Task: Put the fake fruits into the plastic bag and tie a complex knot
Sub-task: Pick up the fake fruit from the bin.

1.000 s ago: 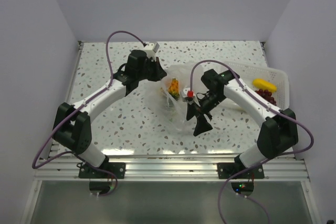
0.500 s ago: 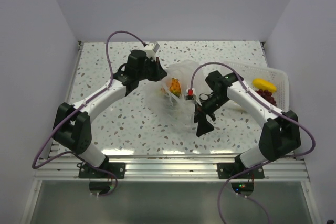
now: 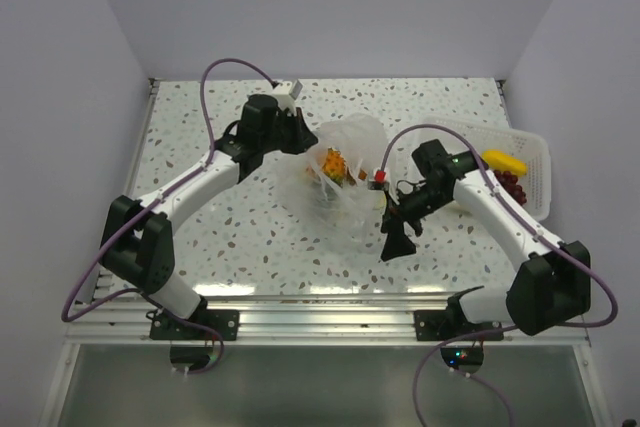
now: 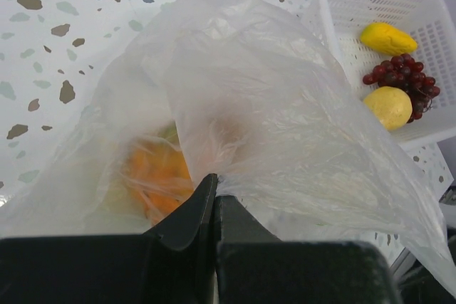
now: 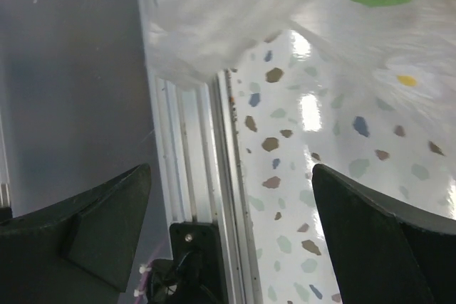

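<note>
The clear plastic bag [image 3: 340,192] lies mid-table with orange and yellow fake fruits [image 3: 332,163] inside. My left gripper [image 3: 305,140] is shut on the bag's far-left rim. In the left wrist view its tips [image 4: 214,184] pinch a fold of the plastic bag [image 4: 285,105], and an orange fruit [image 4: 153,176] shows through the film. My right gripper [image 3: 393,245] hangs open just right of the bag, pointing at the near edge. In its own view the right gripper [image 5: 231,204] holds nothing, and the bag [image 5: 235,12] is at the top. A knot is not in view.
A white slotted tray [image 3: 535,142] at the right holds a yellow fruit [image 3: 503,160] and dark grapes [image 3: 512,185]; the left wrist view shows the tray [image 4: 335,5] with a round yellow fruit [image 4: 388,107] too. The aluminium rail [image 5: 192,176] runs along the near edge.
My right arm has drawn to the right and slightly nearer, away from the bag, jaws staying wide. The left arm has held still with its grip on the bag.
</note>
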`<state>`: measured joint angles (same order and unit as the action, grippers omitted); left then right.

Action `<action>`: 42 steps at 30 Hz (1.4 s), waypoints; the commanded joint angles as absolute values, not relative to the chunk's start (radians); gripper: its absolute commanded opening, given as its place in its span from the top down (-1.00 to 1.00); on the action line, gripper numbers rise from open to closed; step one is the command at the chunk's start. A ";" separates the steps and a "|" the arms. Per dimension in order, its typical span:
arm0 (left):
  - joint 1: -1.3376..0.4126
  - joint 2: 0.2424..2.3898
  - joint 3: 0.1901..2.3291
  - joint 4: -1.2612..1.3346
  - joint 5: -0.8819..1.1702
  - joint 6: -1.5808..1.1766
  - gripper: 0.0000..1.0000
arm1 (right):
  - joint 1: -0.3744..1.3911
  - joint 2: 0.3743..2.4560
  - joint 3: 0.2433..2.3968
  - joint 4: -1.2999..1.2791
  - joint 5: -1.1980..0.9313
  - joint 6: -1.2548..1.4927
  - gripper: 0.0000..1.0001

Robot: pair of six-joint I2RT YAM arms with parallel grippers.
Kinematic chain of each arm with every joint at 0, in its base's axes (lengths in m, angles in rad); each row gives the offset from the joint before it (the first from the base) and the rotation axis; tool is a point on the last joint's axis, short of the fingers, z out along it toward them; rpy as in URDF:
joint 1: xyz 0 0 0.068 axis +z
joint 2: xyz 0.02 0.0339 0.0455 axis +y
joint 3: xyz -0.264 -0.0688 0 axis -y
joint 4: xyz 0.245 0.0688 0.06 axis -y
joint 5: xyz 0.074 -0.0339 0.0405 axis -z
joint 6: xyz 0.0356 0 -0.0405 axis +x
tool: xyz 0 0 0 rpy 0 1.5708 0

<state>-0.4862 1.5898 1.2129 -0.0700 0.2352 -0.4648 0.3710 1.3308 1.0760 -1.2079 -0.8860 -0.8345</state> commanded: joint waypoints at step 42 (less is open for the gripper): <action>-0.393 1.517 1.151 -0.015 0.221 -0.558 1.00 | 0.109 1.652 1.433 -1.588 -0.809 -1.344 -0.97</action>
